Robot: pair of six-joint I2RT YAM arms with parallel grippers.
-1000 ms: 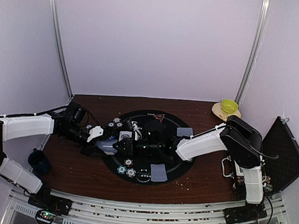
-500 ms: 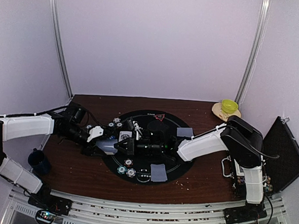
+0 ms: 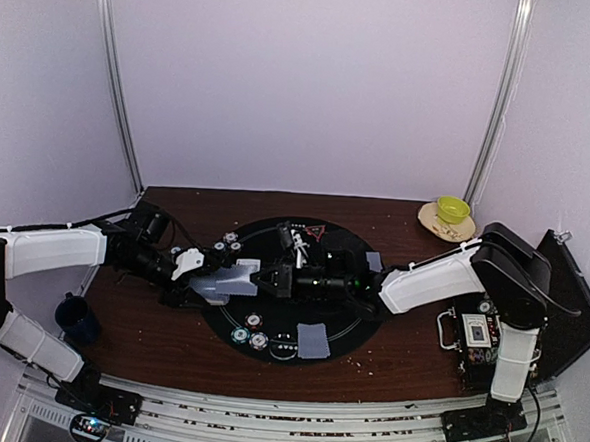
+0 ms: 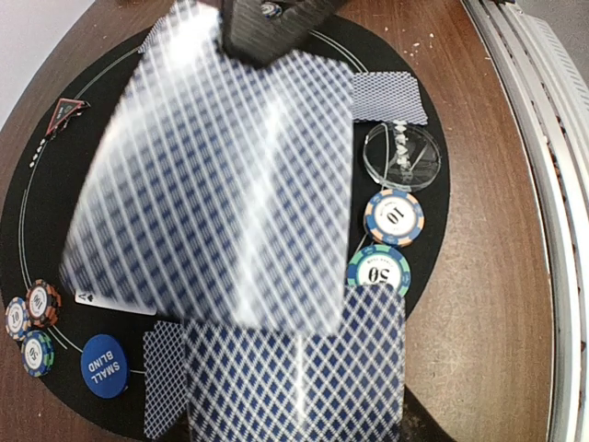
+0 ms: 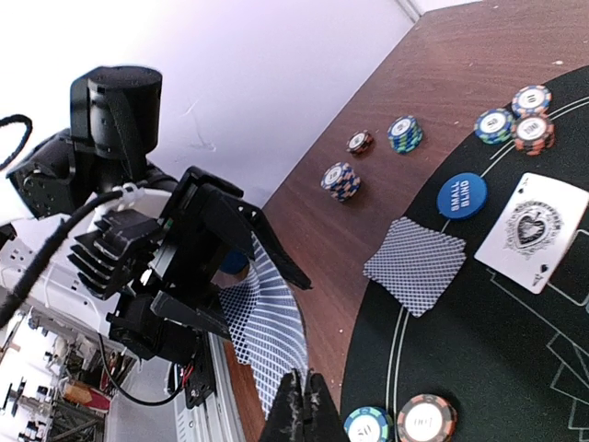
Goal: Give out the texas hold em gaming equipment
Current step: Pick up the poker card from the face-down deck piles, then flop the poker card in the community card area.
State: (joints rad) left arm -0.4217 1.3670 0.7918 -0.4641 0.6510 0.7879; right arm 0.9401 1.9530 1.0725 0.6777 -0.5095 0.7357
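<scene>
Dealing looks to be well under way. The left gripper (image 3: 203,279) is clamped on the deck (image 4: 294,378) of blue-lattice-backed cards and holds it over the left side of the black round mat (image 3: 349,325). The right gripper (image 4: 271,23) has its fingers pinched fully together on the far edge of the top card (image 4: 221,175), which hangs blurred above the deck, partly drawn off it. On the mat lie a face-down card (image 3: 313,339) at the near edge, a second face-down card (image 3: 374,261) on the right side, and a third face-down card (image 5: 416,265), possibly a pair, next to the ace of spades (image 5: 534,230), which is face up. The blue SMALL BLIND button (image 5: 462,195), the red triangle marker (image 3: 316,231) at the far edge and several poker chips (image 4: 394,216) are also on the mat. More chip stacks (image 5: 340,180) stand on the bare wood beside it. I judge that some seats are served, while most of the deck remains to be dealt and the off-mat chips have yet to be shared out.
</scene>
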